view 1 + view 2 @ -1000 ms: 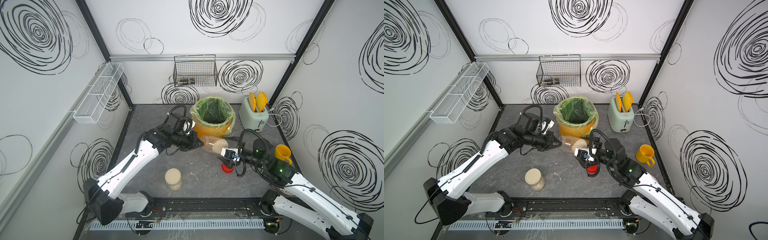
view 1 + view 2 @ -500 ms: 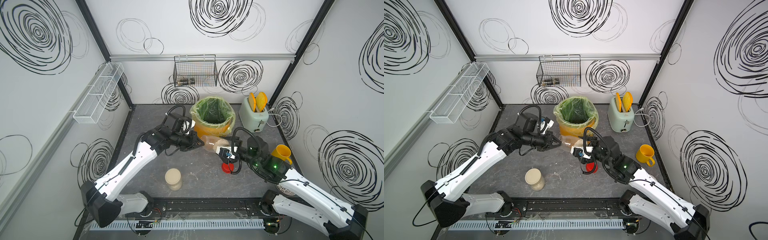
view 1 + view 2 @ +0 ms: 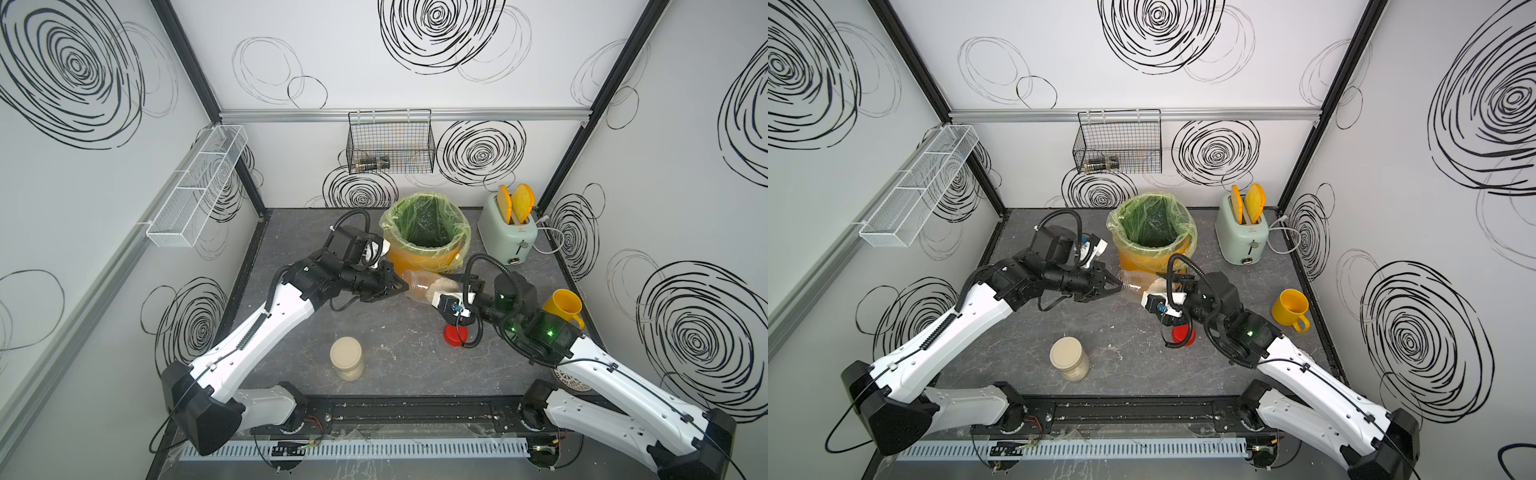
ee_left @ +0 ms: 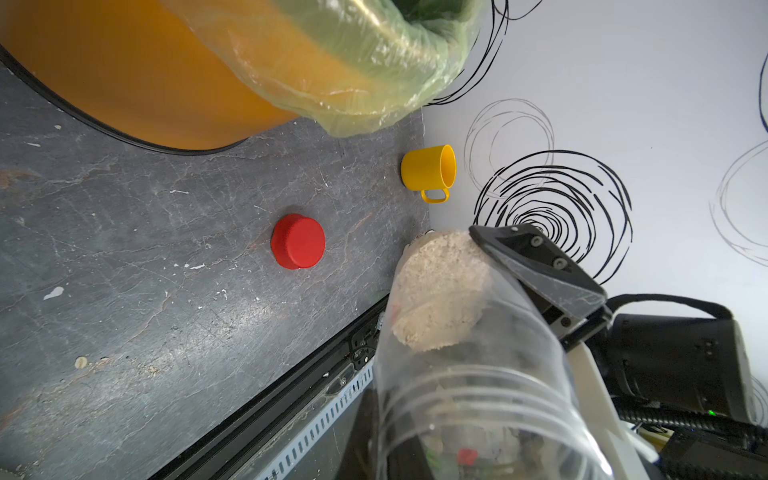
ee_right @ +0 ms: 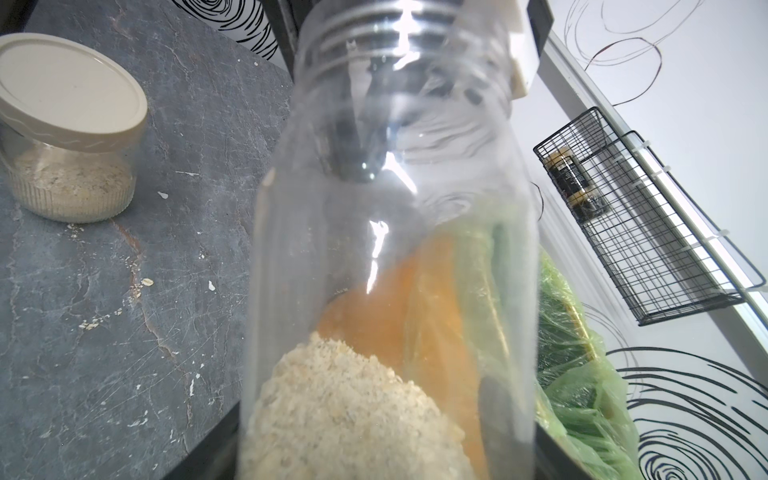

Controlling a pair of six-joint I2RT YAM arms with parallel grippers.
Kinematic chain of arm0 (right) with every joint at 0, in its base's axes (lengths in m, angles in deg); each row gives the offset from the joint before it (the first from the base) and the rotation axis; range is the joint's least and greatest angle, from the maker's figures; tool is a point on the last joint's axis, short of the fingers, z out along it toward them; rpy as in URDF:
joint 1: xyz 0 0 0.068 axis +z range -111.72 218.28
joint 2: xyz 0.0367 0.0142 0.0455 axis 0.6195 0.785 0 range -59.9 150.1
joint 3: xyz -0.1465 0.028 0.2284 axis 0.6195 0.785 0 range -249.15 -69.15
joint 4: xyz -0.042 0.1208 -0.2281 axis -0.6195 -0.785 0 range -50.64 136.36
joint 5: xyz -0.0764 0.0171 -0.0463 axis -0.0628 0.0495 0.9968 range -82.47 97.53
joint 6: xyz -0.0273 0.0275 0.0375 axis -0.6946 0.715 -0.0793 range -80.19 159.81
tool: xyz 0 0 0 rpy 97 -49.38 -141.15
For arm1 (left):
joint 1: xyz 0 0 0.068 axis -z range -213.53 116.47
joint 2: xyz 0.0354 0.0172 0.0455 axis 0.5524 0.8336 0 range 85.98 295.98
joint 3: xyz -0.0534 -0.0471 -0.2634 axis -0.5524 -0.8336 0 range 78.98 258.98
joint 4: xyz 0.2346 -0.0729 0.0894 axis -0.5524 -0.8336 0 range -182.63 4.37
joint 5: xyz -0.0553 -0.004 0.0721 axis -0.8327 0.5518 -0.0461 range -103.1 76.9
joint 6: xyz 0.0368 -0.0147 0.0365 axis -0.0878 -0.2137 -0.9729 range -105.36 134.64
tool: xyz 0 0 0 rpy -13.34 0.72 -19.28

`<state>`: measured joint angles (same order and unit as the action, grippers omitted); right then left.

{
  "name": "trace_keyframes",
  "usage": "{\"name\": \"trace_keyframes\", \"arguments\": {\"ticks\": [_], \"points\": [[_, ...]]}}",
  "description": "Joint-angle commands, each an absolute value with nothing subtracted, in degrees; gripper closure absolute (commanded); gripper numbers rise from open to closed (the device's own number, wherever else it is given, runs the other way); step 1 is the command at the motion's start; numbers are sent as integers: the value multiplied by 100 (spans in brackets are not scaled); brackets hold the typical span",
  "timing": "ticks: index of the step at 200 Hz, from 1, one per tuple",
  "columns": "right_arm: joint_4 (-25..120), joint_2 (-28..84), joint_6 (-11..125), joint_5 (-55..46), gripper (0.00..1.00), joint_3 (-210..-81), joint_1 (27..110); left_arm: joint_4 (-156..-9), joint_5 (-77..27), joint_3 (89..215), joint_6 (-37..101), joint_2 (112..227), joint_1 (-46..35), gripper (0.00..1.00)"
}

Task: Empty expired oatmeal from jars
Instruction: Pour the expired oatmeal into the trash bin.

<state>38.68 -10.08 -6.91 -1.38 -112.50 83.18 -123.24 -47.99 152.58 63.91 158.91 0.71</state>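
Note:
The slim clear jar (image 3: 419,284) hangs on its side just in front of the yellow bin, uncapped, with oatmeal (image 3: 442,284) heaped at its base end. My left gripper (image 3: 401,286) is shut on the jar's threaded neck, one finger showing inside the mouth in the right wrist view. At the other end my right gripper (image 3: 446,293) is closed around the jar's base, and its finger (image 4: 536,266) lies against the wall. The red cap (image 3: 454,334) lies on the table below. The wider jar (image 3: 347,363) stands upright at the front with its beige lid on and oatmeal (image 5: 70,187) inside.
The yellow bin (image 3: 415,262) with a green liner stands open just behind the held jar. A toaster (image 3: 509,237) is at the back right and a yellow cup (image 3: 562,309) by the right wall. A wire basket (image 3: 390,145) hangs on the back wall. Crumbs dot the table.
My right gripper has narrowed around the jar's base. The left gripper has kept the jar's neck in place.

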Motion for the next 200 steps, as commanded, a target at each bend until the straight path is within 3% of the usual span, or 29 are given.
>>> {"name": "trace_keyframes", "arguments": {"ticks": [1, 33, 83, 143, 200], "points": [[4044, -1081, -540, -372, 44, -11428, 8350, -11907, -4878, 15376, 6397, 15849, 31, 83], [4168, -1156, -475, -387, 45, -11338, 8322, -11992, -4885, 15519, 6249, 15849, -60, 56], [4025, -1343, -335, -384, 50, -11330, 7976, -12074, -4768, 15579, 6127, 15668, -278, 41], [3356, -1200, -494, 323, 52, -12082, 7430, -12147, -3982, 15752, 5646, 15451, -722, 35], [2591, -163, -1334, 1352, 54, -13599, 6949, -11985, -3775, 15148, 5155, 15280, -995, 33]]}}
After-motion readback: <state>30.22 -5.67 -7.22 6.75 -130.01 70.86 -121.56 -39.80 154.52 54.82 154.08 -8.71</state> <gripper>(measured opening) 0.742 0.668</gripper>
